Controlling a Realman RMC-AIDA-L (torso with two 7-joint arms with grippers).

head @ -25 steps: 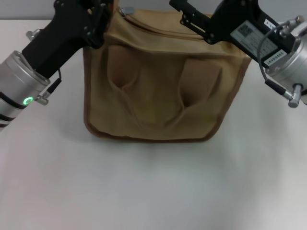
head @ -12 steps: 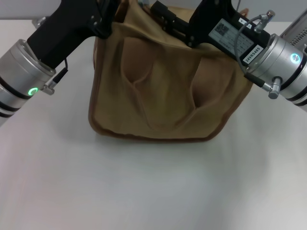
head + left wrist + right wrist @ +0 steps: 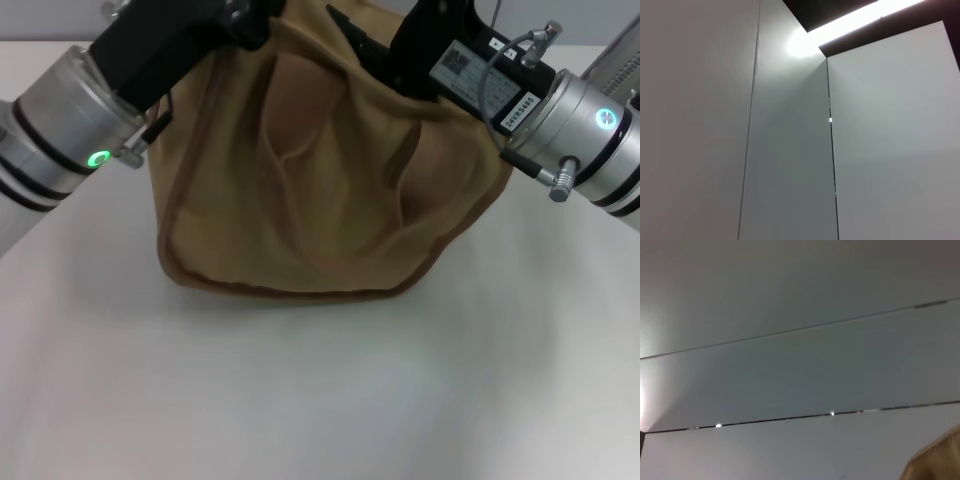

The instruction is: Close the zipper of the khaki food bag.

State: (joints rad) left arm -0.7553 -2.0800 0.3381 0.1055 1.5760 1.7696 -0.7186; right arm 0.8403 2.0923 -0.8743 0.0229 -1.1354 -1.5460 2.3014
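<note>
White tabletop (image 3: 320, 400): a plain matte surface that fills the head view, bare in front of the bag and on both sides of it. The wrist views show mostly the room: pale grey wall or ceiling panels (image 3: 790, 165) divided by thin dark seams, with a bright light strip (image 3: 860, 17) set in a dark recess in the left wrist view.

Bag (image 3: 320, 190): a boxy khaki canvas tote with darker brown piping along its edges. It stands at the middle rear of the tabletop with its front face toward the camera. The face is slack and creased around a carrying strap hanging down in a loop, and the bottom edge rests on the surface. The top of the bag runs out of the picture. A tan corner of the bag (image 3: 935, 460) also shows at the edge of the right wrist view.

Left arm (image 3: 70, 130): silver with a green lamp; its black left end effector (image 3: 215, 15) is at the bag's top left corner. Whether its fingers are apart or together cannot be told.

Right arm (image 3: 580, 135): silver with a labelled black housing; its right end effector (image 3: 375, 45) lies against the bag's top right edge. Its finger state cannot be told.

Zipper: not visible in any view.
</note>
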